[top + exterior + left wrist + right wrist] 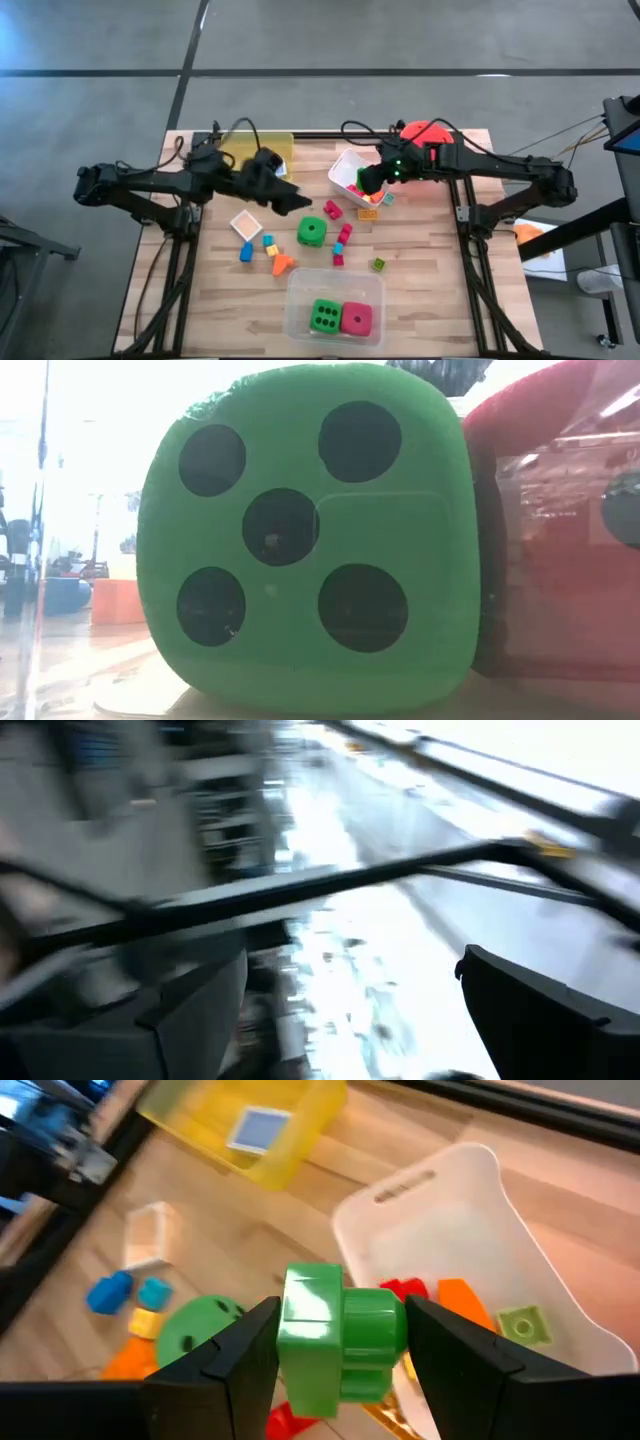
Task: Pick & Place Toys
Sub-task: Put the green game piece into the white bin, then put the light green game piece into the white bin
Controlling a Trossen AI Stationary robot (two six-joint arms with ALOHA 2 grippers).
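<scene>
Green block (335, 1338) pinched tight between the right gripper's (340, 1342) fingers, hanging just over the near lip of the white tub (340, 166), and that tub is our landmark. Inside it lie red, orange and a small green piece (522, 1323). Beside the tub toward the table's middle sits a loose green die (311, 231), with pink blocks (343, 238) strung out next to it and bare wood between them. Farther from the tub, the left gripper (300, 203) hovers above a beige tile (245, 224); its fingers are parted. Beyond that arm, the yellow tub (282, 148) hugs the table's far edge. Opposite the white tub, at the front edge, a clear tub (296, 290) holds a green die (323, 316) and pink die (357, 318) side by side.
</scene>
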